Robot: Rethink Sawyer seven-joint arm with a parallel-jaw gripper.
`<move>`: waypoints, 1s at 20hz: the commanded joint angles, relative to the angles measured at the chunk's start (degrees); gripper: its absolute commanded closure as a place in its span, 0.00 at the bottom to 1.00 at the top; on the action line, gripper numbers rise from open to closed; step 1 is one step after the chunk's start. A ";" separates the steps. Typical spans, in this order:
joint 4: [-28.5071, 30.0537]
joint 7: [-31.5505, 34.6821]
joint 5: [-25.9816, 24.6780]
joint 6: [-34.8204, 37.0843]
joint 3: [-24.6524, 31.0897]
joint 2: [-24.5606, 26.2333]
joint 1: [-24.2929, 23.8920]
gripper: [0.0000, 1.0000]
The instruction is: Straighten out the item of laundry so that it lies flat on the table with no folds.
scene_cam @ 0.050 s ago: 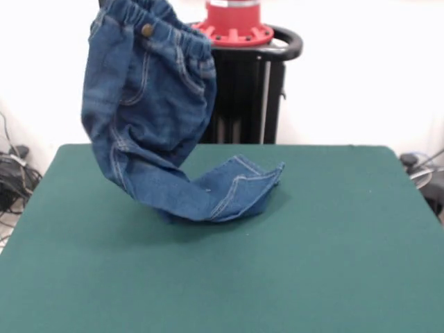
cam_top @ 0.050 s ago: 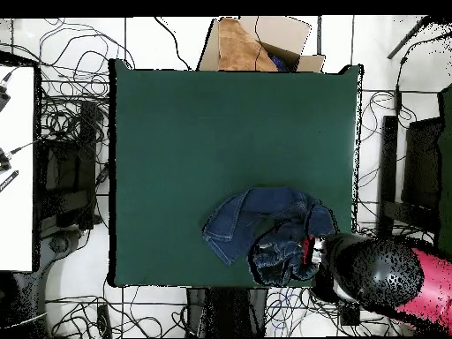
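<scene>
Right now my gripper [cam_top @ 0.050 s ago: 311, 250] is only visible from overhead, closed on the bunched waistband near the table's edge by the arm [cam_top @ 0.050 s ago: 388, 278], holding the jeans up. From the front view it is out of frame above. The jeans [scene_cam @ 0.050 s ago: 149, 111] hang from the top of that view, waistband up with the metal button [scene_cam @ 0.050 s ago: 146, 30] showing, well above the green table [scene_cam @ 0.050 s ago: 333, 257]. Only the leg ends [scene_cam @ 0.050 s ago: 232, 191] rest on the felt, folded over each other. Overhead, I also see a cardboard box [cam_top @ 0.050 s ago: 256, 44] beyond the far edge and cables [cam_top @ 0.050 s ago: 71, 115] across the floor.
</scene>
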 commanded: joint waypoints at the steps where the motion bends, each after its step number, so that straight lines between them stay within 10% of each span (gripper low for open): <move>1: -5.50 -16.09 4.97 11.87 4.19 -5.48 0.23 1.00; 12: -8.56 -17.74 11.08 14.05 0.97 -8.69 1.37 1.00; 20: 1.78 -13.73 13.71 -7.34 -0.32 -3.38 2.81 1.00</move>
